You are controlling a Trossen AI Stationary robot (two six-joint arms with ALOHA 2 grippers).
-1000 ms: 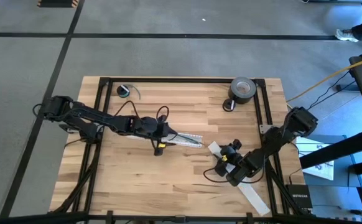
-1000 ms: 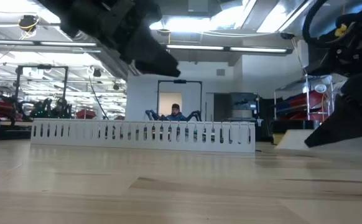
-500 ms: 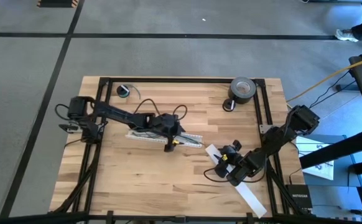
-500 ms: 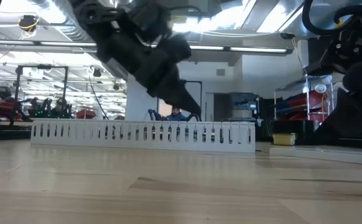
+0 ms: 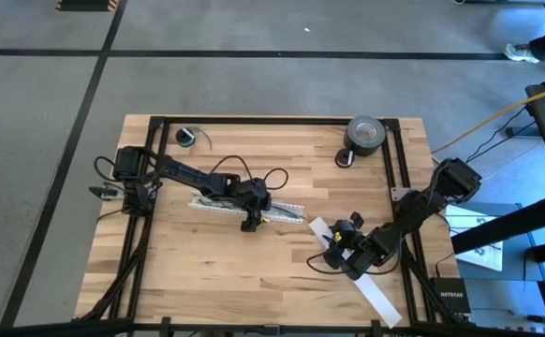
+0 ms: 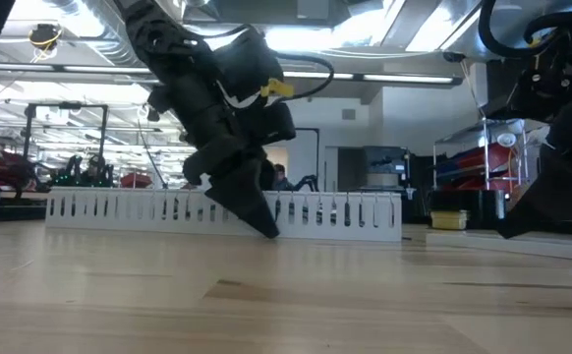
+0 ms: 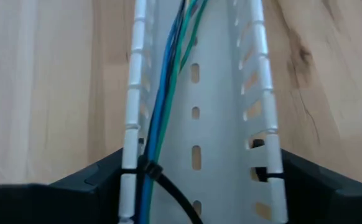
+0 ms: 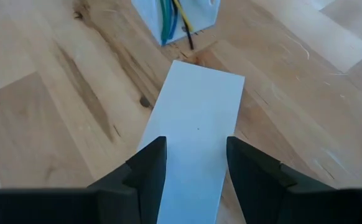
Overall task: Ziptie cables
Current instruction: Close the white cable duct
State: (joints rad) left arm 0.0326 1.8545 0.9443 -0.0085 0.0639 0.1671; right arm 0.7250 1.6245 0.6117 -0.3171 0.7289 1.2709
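Inside slotted channel [image 7: 221,93]: cables [image 7: 168,81]

Wooden desk [image 5: 207,253], butcher-block top, black frame along its edges. On it: a white slotted duct [image 5: 244,208] near the centre (wires [image 7: 168,74] lie inside), a flat white strip [image 5: 371,290] toward the right front, a tape roll [image 5: 366,133] and a small coil [image 5: 187,137] at the far edge.

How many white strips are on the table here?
2. The slotted white cable duct lies mid-table under the left end effector, with the cables inside it. The flat white cover strip lies diagonally at the right end effector. None appears hidden.
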